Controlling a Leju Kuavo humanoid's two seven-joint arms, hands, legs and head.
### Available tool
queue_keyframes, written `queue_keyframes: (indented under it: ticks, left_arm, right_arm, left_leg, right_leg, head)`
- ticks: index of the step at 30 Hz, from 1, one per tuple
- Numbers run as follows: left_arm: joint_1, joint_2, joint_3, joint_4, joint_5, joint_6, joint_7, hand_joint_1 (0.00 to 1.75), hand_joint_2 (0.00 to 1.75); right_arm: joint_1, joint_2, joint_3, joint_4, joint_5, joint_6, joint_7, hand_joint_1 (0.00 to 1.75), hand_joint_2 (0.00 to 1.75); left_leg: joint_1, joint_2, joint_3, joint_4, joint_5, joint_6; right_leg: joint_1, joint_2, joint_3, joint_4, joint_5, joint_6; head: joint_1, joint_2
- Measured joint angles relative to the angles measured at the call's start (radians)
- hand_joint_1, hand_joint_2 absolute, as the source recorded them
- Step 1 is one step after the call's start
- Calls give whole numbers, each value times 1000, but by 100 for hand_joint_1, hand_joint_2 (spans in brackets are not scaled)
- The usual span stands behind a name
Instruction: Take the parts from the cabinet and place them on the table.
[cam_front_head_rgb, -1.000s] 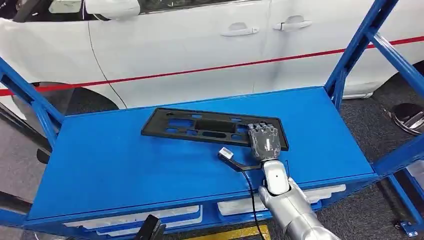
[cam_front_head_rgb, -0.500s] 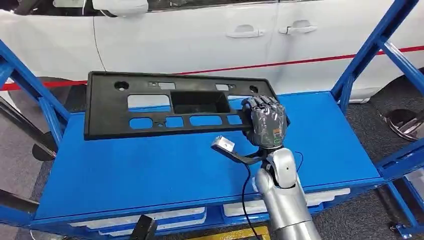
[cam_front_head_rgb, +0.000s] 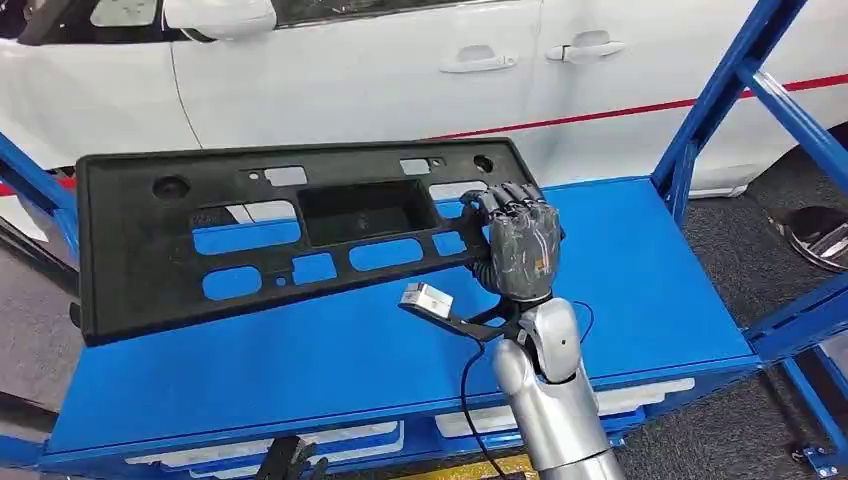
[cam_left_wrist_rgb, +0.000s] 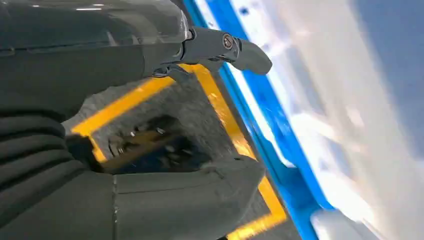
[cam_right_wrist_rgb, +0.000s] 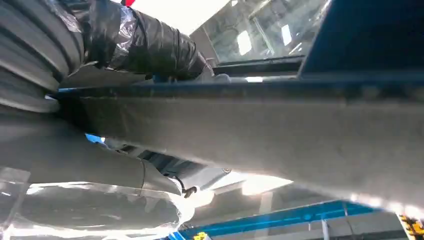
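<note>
Car workshop: white car (cam_front_head_rgb: 400, 70) parked behind blue steel rack (cam_front_head_rgb: 640, 260), yellow floor marking (cam_left_wrist_rgb: 240, 145).

Blurred blue shelf edge (cam_left_wrist_rgb: 280, 150) (left wrist view) — car (cam_front_head_rgb: 400, 70) cropped

Matt black plastic panel (cam_front_head_rgb: 290, 240); smooth blue-painted metal shelf (cam_front_head_rgb: 640, 270); glossy white car (cam_front_head_rgb: 400, 70).

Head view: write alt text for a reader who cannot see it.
The robot's right hand grips one end of a long black plastic panel with cut-out openings, holding it raised and tilted above a blue shelf. A white car with a red stripe stands behind the blue-framed rack.
</note>
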Motion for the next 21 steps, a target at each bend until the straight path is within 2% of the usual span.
queue_keyframes:
  ticks: [1, 3, 4, 5, 8, 9, 10, 11, 13, 14, 15, 16, 18, 19, 20, 21]
  left_arm:
    - [2, 3, 0, 0, -3, 3, 4, 0, 175]
    - [-1, 7, 0, 0, -9, 3, 5, 0, 175]
    - [-1, 10, 0, -1, -10, 3, 5, 0, 175]
    - [-3, 11, 0, -1, -10, 3, 5, 0, 175]
    - [3, 12, 0, -1, 11, 11, 13, 0, 175]
    - [5, 12, 2, -1, 19, 14, 16, 0, 175]
    - [10, 7, 3, -1, 25, 18, 18, 0, 175]
    - [10, 6, 6, -1, 29, 24, 23, 0, 175]
    - [15, 4, 10, -1, 28, 39, 38, 0, 175]
    - [21, 4, 11, -1, 26, 47, 48, 0, 175]
    - [28, 4, 12, -1, 24, 55, 58, 0, 175]
    - [35, 4, 12, -1, 23, 58, 61, 0, 175]
    - [42, 2, 13, -1, 23, 60, 64, 0, 175]
    - [43, 2, 13, -1, 23, 62, 64, 0, 175]
    - [42, 1, 13, -1, 23, 63, 65, 0, 175]
    - [43, 1, 13, -1, 23, 64, 66, 0, 175]
  right_arm:
    - [2, 0, 5, 0, 0, 0, 0, 175, 175]
    - [2, 3, 10, 0, 0, 0, 0, 175, 175]
    - [1, 8, 12, 0, 0, 0, 0, 175, 175]
    - [1, 8, 13, 0, 0, 0, 0, 175, 175]
    - [5, 8, 15, 0, -4, 0, 0, 175, 175]
    - [7, 8, 17, 0, -8, 0, 0, 175, 175]
    - [13, 8, 18, -2, -15, 0, 0, 175, 175]
    - [16, 8, 19, -3, -22, 0, -2, 175, 175]
    - [30, 8, 20, -3, -37, 0, -6, 175, 175]
    - [45, 8, 20, -3, -41, 0, -11, 175, 175]
    - [61, 8, 20, -6, -46, 0, -15, 175, 175]
    - [72, 8, 20, -8, -49, 0, -18, 175, 175]
    - [78, 8, 20, -11, -49, 0, -24, 175, 175]
    - [79, 8, 20, -15, -49, 0, -27, 175, 175]
    - [79, 8, 20, -18, -50, 0, -27, 175, 175]
    - [82, 10, 20, -21, -50, 0, -27, 175, 175]
  left_leg:
    - [0, 0, 13, -37, 34, 2]
    - [-1, 0, 91, -214, 137, 13]
    - [-3, 0, 121, -292, 158, 22]
    - [-8, 0, 131, -305, 149, 25]
    - [-13, -3, 130, -310, 152, 33]
    - [-8, -2, 135, -326, 159, 41]
    - [-1, 1, 145, -338, 168, 46]
    - [0, 0, 147, -340, 169, 51]
    - [-1, 1, 145, -338, 168, 56]
    - [-2, 1, 145, -338, 167, 57]
    - [-2, 1, 145, -337, 166, 56]
    - [-2, 0, 145, -335, 165, 55]
    - [-2, -1, 145, -326, 158, 51]
    - [-2, -2, 144, -317, 152, 47]
    - [-9, -3, 138, -310, 146, 40]
    - [-8, -3, 136, -307, 144, 36]
  right_leg:
    - [0, 1, 2, 0, -1, 0]
    - [1, 2, 8, 0, -4, 2]
    - [1, 2, 11, -1, -5, 4]
    - [7, 2, 8, 0, -4, 9]
    - [1, 1, 8, -9, 3, 24]
    - [6, 2, 13, -13, 4, 32]
    - [3, 1, 9, 2, -11, 35]
    - [4, 1, -11, 43, -41, 39]
    - [3, 1, -80, 191, -115, 43]
    - [2, 1, -113, 259, -138, 45]
    - [2, 1, -128, 286, -136, 46]
    - [0, 1, -117, 261, -110, 46]
    - [-3, 0, -38, 105, -24, 43]
    - [-3, 0, 5, 22, 6, 40]
    - [3, 0, 15, 3, -15, 37]
    - [1, 1, 13, 1, -11, 33]
  head:
    - [0, 0]
    - [0, 0]
    - [0, 0]
    - [0, 0]
    - [0, 0]
    - [0, 0]
    - [1, 0]
    - [1, 0]
    - [1, 0]
    - [1, 0]
    - [1, 0]
    - [1, 0]
    - [1, 0]
    - [1, 0]
    - [1, 0]
    - [0, 0]
